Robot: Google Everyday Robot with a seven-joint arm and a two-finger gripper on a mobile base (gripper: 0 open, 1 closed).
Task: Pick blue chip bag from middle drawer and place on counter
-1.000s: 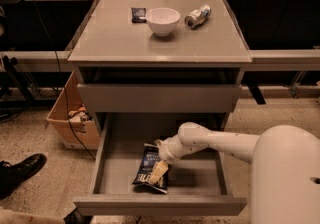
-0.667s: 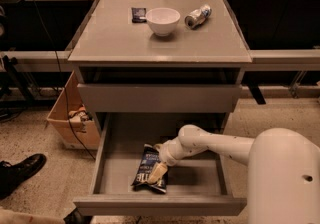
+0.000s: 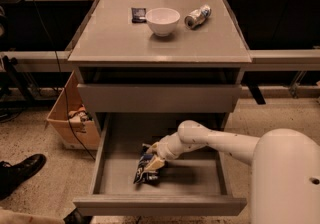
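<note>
The blue chip bag (image 3: pixel 145 170) lies crumpled on the floor of the pulled-out middle drawer (image 3: pixel 192 180), left of its centre. My gripper (image 3: pixel 153 157) reaches in from the right on the white arm and sits on the bag's upper end, touching it. The grey counter (image 3: pixel 120 38) tops the cabinet above.
On the counter stand a white bowl (image 3: pixel 162 20), a silver can (image 3: pixel 197 16) lying on its side and a small dark packet (image 3: pixel 138 14). A cardboard box (image 3: pixel 70 123) sits left of the cabinet. A black shoe (image 3: pixel 20 172) is on the floor at lower left. The drawer above the open one is shut.
My arm's wrist has shifted slightly left and down onto the bag. The bag looks more bunched than before.
</note>
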